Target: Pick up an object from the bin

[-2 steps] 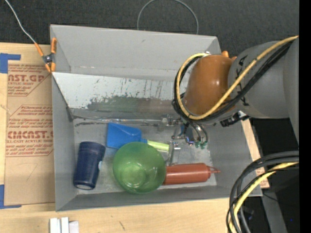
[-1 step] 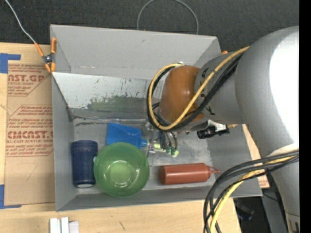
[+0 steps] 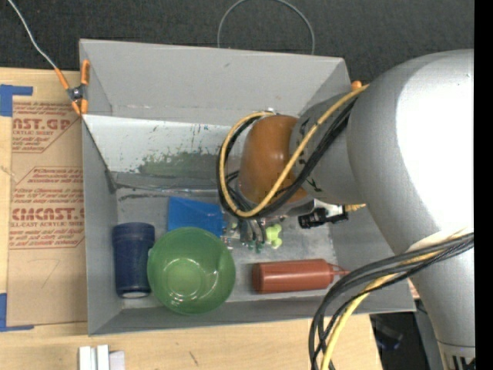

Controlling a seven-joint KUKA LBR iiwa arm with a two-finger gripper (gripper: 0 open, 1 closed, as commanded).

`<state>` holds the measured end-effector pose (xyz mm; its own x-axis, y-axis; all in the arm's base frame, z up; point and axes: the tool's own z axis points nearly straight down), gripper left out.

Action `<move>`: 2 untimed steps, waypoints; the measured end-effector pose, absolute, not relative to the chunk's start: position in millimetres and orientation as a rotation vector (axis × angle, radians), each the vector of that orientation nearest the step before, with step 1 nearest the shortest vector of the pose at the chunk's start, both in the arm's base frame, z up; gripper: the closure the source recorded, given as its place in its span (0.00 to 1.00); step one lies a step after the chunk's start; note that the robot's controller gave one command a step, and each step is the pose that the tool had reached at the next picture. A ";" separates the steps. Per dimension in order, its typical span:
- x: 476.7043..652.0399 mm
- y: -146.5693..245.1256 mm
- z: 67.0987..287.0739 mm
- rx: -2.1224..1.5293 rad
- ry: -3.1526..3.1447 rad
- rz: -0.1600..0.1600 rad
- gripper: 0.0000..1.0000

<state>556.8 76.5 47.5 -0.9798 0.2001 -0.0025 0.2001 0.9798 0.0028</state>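
Observation:
My gripper point(image 3: 248, 234) hangs low over the middle of the bin floor, just below the arm's orange cover. A small bright green thing point(image 3: 274, 238) lies right beside it on the right, partly hidden by it. Touching the gripper's left side is the rim of a light green bowl point(image 3: 190, 270), which stands upright at the front. A flat blue piece point(image 3: 192, 214) lies behind the bowl, to the left of the gripper. A reddish-brown bottle point(image 3: 296, 275) lies on its side at the front, just below the gripper.
A dark blue cup point(image 3: 132, 258) lies at the front left, beside the bowl. The arm and its cables cover the bin's right side. The sloped back wall stands behind the gripper.

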 end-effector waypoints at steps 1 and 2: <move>557.2 67.6 69.8 0.184 3.131 0.001 1.00; 557.1 67.7 69.8 0.184 3.131 0.001 1.00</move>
<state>557.1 67.7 69.8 -0.9931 0.1174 -0.0051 0.1174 0.9931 0.0010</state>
